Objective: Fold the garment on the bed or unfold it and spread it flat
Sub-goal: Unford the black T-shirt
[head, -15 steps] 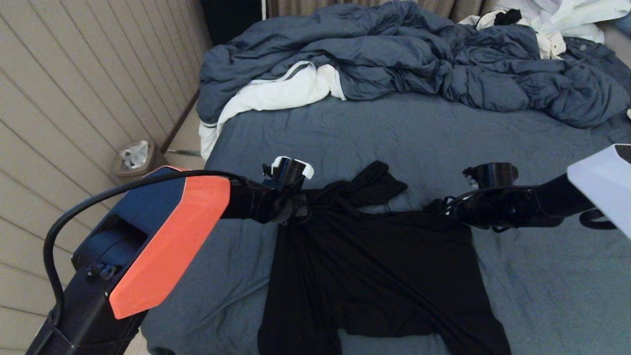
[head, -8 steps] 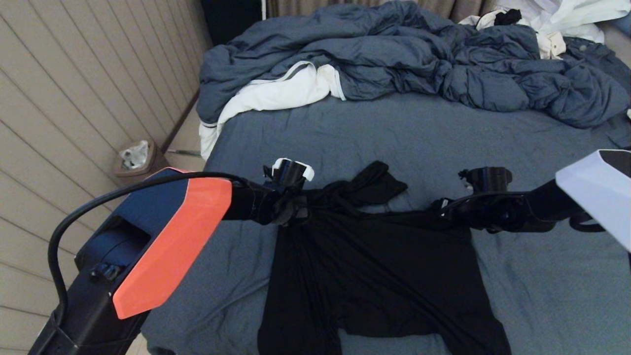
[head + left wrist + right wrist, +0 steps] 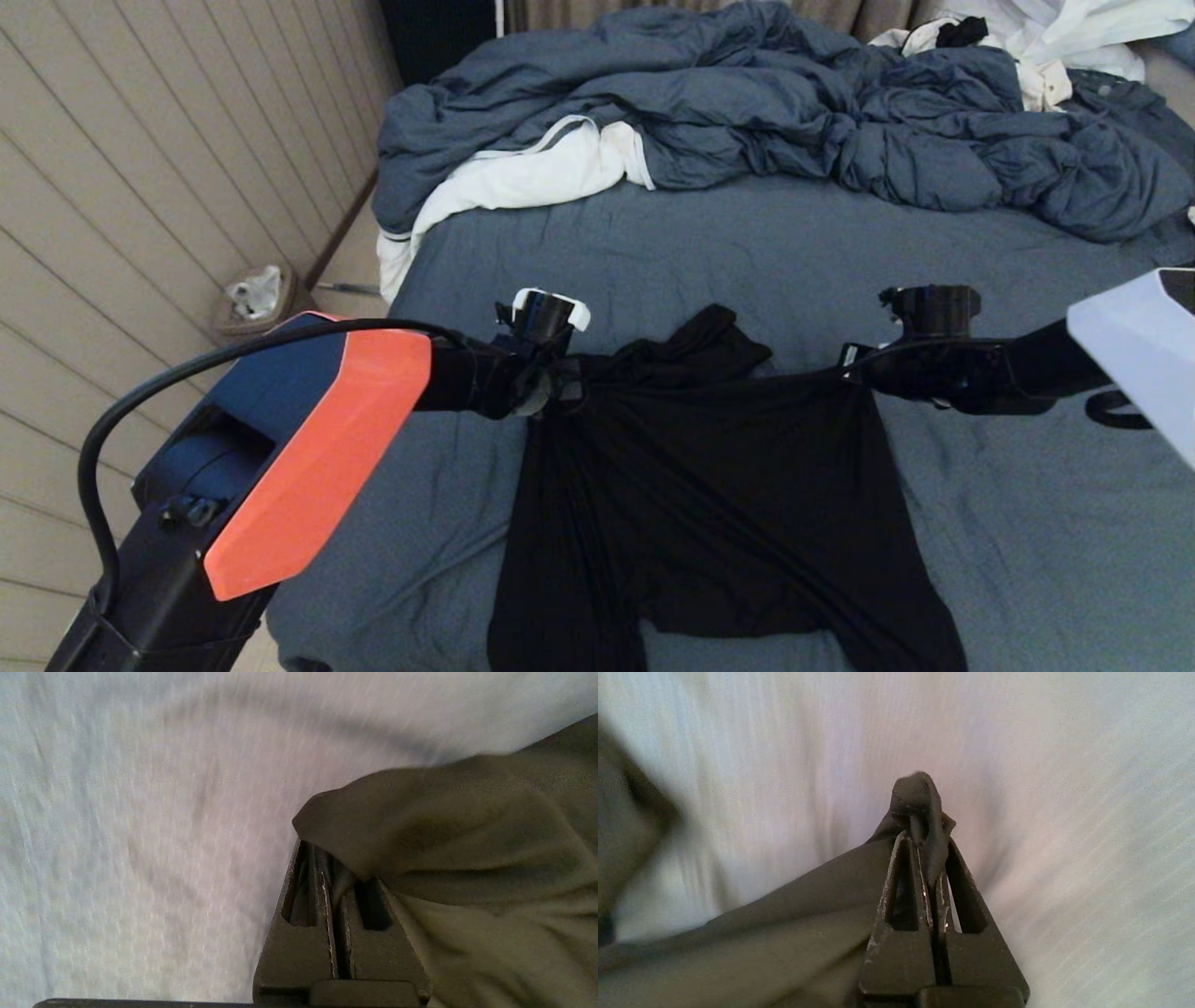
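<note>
The black garment (image 3: 709,504) hangs stretched between my two grippers above the bed (image 3: 747,243), its lower part trailing down to the near edge. My left gripper (image 3: 551,387) is shut on the garment's left upper corner; in the left wrist view the dark cloth (image 3: 467,849) drapes over the closed left gripper (image 3: 334,858). My right gripper (image 3: 845,369) is shut on the right upper corner; in the right wrist view a pinched tuft of cloth (image 3: 920,802) sticks out past the closed right gripper (image 3: 927,844). A bunched sleeve (image 3: 709,341) rests behind the taut top edge.
A puffy blue-grey duvet (image 3: 747,112) is heaped across the far half of the bed. A white cloth with a grey stripe (image 3: 504,187) hangs over the far left corner. A small bin (image 3: 257,299) stands on the floor by the panelled wall at left.
My right gripper has shut on the garment's right corner and lifted it. The top edge between both grippers is now pulled taut and raised off the sheet.
</note>
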Controlling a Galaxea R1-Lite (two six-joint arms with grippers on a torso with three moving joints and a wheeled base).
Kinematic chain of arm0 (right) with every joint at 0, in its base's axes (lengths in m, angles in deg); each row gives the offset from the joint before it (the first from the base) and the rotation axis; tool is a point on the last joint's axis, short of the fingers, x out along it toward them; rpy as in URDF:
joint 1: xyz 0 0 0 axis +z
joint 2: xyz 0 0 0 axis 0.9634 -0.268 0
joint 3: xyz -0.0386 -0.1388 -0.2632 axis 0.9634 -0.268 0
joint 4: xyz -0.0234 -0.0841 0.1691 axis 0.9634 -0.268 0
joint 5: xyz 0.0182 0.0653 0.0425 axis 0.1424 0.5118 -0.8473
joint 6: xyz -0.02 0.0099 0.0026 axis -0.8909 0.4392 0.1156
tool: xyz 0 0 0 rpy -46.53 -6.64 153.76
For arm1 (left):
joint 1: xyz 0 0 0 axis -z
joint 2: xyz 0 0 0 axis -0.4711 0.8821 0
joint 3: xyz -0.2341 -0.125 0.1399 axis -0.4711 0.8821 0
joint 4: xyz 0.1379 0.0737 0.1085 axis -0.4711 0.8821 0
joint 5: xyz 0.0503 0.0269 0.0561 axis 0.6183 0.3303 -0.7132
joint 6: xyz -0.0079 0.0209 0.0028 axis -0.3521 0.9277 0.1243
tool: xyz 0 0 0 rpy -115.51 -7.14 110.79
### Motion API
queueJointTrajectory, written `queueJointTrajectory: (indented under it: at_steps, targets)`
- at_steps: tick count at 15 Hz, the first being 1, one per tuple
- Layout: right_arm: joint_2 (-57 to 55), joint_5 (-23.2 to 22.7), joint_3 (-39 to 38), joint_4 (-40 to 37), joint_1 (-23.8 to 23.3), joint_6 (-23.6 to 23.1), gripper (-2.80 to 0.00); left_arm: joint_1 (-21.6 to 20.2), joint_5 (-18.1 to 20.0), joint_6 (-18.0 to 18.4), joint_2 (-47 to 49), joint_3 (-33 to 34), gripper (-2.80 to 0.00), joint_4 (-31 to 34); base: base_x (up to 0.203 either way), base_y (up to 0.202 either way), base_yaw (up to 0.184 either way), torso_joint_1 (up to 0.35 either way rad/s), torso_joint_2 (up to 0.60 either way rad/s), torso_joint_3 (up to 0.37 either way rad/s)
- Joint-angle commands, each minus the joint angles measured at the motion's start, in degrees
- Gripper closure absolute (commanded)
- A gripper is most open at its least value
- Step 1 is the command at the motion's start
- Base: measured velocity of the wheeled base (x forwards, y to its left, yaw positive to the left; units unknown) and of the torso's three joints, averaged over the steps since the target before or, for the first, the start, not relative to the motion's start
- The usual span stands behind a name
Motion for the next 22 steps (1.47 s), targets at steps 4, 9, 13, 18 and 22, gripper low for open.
queueJointTrajectory:
  at_steps: [4,9,13,18,22]
  targets:
    - [0.1,3.8,6.8,0.1,1.1,-0.7,0.0,-0.5,-0.7,2.0,-2.2,0.0,0.0,-3.4,0.0,0.0,0.0,0.0,0.0,0.0]
    - [-2.7,4.5,12.0,-0.1,2.7,-1.5,0.0,-1.0,-0.4,4.4,-1.3,0.0,0.0,-5.0,0.0,0.0,0.0,0.0,0.0,0.0]
    - [-4.8,4.5,12.2,0.2,3.3,-3.7,0.0,-1.4,-0.2,5.1,0.1,0.0,0.0,-5.0,0.0,0.0,0.0,0.0,0.0,0.0]
    - [-5.1,4.7,12.6,0.1,3.4,-4.9,-2.8,-1.8,-0.3,5.6,0.4,0.0,-2.8,-5.1,0.0,0.0,0.0,0.0,0.0,0.0]
    - [-4.7,4.7,12.9,0.2,3.0,-5.1,-2.8,-1.8,-0.6,5.6,-0.5,0.0,-2.8,-5.0,0.0,0.0,0.0,0.0,0.0,0.0]
